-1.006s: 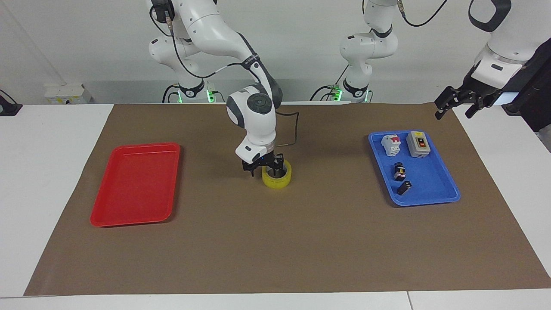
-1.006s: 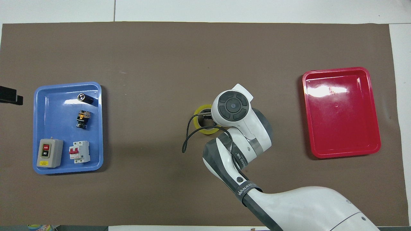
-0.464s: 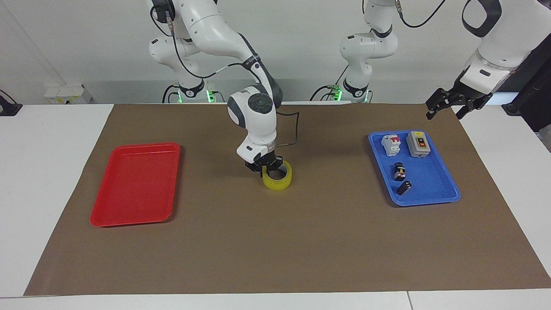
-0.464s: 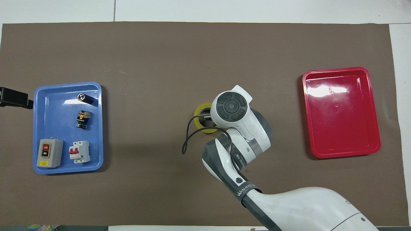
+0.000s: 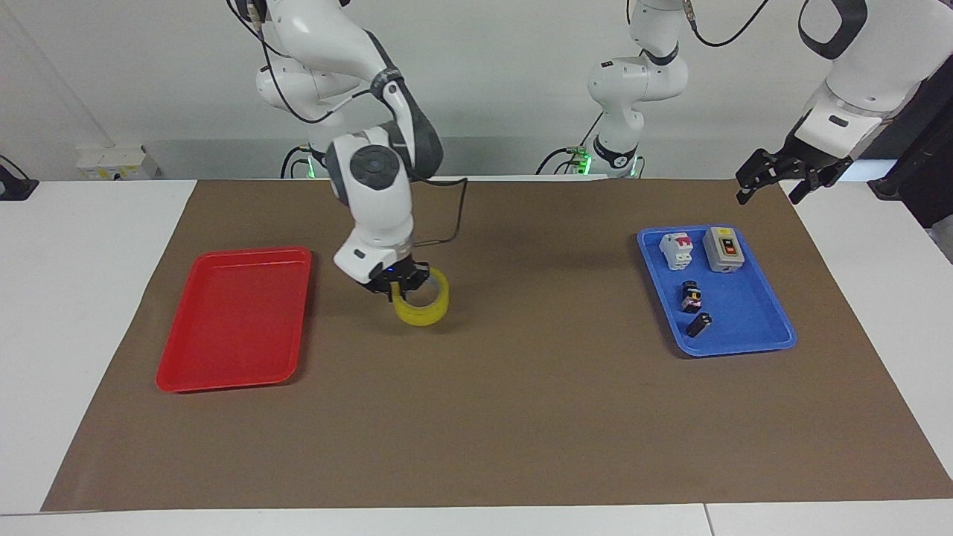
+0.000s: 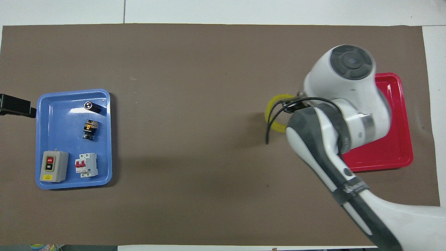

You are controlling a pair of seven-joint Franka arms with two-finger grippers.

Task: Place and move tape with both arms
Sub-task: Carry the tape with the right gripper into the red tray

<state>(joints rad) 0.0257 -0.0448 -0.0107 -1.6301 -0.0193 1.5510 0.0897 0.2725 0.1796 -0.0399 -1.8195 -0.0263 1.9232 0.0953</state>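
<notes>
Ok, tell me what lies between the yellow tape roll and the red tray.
Nothing: in the facing view only bare brown mat separates the translucent yellow tape roll, held by the right hand, from the red plastic tray.

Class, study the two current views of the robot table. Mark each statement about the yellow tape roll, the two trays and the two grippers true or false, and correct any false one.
1. The right gripper grips the tape. True.
2. The tape lies in the red tray. False: the tape is held over the brown mat, between the two trays and closer to the red one.
3. The blue tray holds four small items. True.
4. The left gripper is reaching into the blue tray. False: it waits raised, at the left arm's end of the table.
5. The red tray holds a grey switch box. False: the grey switch box is in the blue tray.
</notes>
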